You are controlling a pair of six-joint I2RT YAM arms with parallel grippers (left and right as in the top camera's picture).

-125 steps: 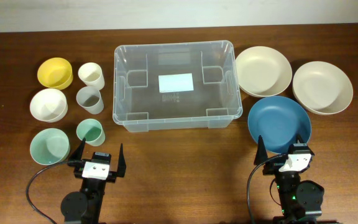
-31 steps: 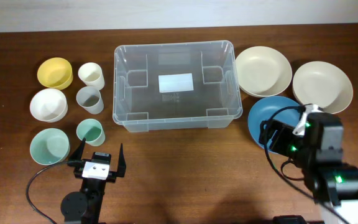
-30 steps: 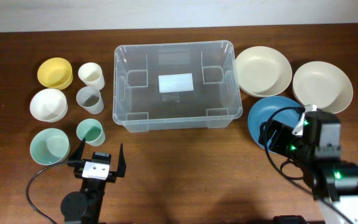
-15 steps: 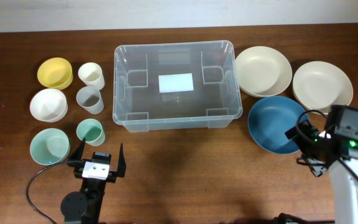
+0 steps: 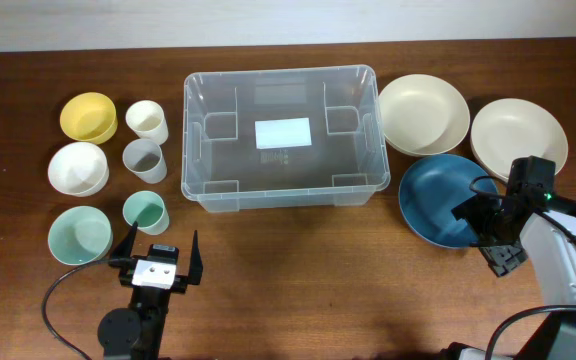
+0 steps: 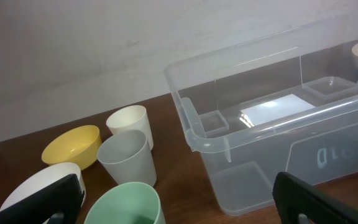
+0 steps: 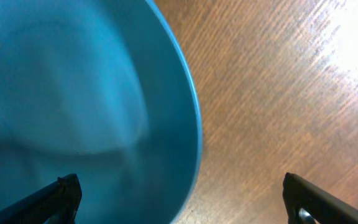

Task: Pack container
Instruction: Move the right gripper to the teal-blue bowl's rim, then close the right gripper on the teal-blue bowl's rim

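— Dark wooden table (image 5: 298, 290); where does your container (image 5: 280, 192) sit?
— Centre back, between the cups (image 5: 146, 160) on your left and the wide bowls (image 5: 424, 113) on your right. Nothing is inside but its white label (image 5: 283, 132).
— Why is your right gripper (image 7: 180, 182) low at the blue bowl (image 5: 430, 195)?
— Its jaws stand wide astride the rim, gripping nothing, probably set to pinch. Your left gripper (image 5: 163, 240) sits parked, spread wide, empty.
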